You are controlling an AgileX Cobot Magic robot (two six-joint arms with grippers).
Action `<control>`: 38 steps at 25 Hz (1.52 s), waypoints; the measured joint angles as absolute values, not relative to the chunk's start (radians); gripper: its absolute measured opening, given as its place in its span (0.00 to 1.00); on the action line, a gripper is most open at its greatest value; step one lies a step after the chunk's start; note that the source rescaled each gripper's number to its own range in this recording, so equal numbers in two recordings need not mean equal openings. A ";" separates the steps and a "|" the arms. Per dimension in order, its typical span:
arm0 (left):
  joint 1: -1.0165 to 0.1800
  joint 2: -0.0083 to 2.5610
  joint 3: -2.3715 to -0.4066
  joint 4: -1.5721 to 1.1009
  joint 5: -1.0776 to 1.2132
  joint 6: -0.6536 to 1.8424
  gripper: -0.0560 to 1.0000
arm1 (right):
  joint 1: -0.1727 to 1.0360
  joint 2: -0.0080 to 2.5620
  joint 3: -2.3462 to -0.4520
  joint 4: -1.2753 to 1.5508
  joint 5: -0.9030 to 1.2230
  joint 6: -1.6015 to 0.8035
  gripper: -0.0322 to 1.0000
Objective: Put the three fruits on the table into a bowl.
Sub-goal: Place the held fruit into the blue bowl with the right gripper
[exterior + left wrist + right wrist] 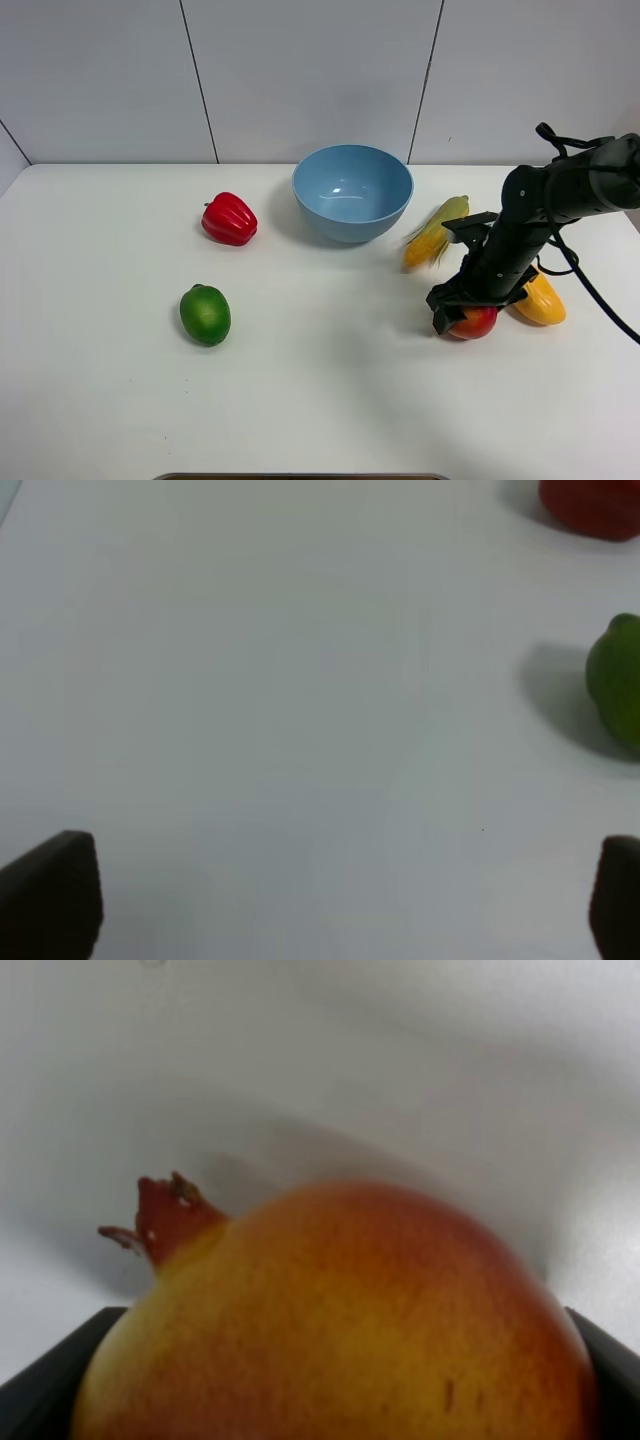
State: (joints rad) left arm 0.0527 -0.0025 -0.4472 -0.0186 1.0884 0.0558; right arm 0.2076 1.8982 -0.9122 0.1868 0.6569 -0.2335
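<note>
Three fruits lie on the table (320,400), and none is in the bowl (352,226), which stands by the middle of the far edge. The right gripper (460,310) is down over the pomegranate (480,323) near the right edge. Its jaws are narrow and press on both sides of the fruit, but how tight the hold is cannot be told. The pomegranate is round and smooth, so it could slip out on the way up and roll toward the right edge. The mango (541,300) lies just beside it, and the corn cob (435,232) lies between it and the bowl, so a low carry could bump them. A drop from too high could bounce out of the bowl. The lime (205,314) lies well apart, nearer the left edge. The left gripper (345,890) hangs over bare table, jaws wide and holding nothing.
</note>
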 joint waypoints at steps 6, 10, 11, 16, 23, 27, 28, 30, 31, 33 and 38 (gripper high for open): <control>0.053 -0.003 -0.447 -0.019 1.088 0.056 1.00 | 0.208 1.898 -0.912 0.187 0.653 -0.234 0.40; 0.053 -0.003 -0.447 -0.019 1.088 0.056 1.00 | 0.208 1.898 -0.912 0.188 0.645 -0.234 0.40; 0.053 -0.003 -0.447 -0.019 1.088 0.056 1.00 | 0.208 1.898 -0.912 0.188 0.642 -0.234 0.40; 0.053 -0.003 -0.447 -0.019 1.088 0.056 1.00 | 0.208 1.898 -0.912 0.188 0.637 -0.234 0.40; 0.053 -0.003 -0.447 -0.019 1.088 0.056 1.00 | 0.208 1.874 -0.912 0.188 0.637 -0.234 0.40; 0.053 -0.003 -0.447 -0.019 1.088 0.056 1.00 | 0.208 1.788 -0.912 0.188 0.640 -0.234 0.40; 0.053 -0.003 -0.447 -0.019 1.088 0.056 1.00 | 0.208 1.760 -0.912 0.189 0.641 -0.234 0.40; 0.053 -0.003 -0.447 -0.019 1.088 0.056 1.00 | 0.208 1.708 -0.912 0.191 0.642 -0.234 0.40; 0.053 -0.003 -0.447 -0.019 1.088 0.056 1.00 | 0.208 1.679 -0.912 0.196 0.643 -0.234 0.40; 0.053 -0.003 -0.447 -0.019 1.088 0.056 1.00 | 0.208 1.627 -0.912 0.218 0.643 -0.234 0.40; 0.053 -0.003 -0.447 -0.019 1.088 0.056 1.00 | 0.208 1.561 -0.994 0.235 0.692 -0.234 0.40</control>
State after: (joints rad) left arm 0.0527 -0.0025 -0.4472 -0.0186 1.0884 0.0558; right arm 0.2076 1.5609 -0.9944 0.2346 0.6915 -0.2335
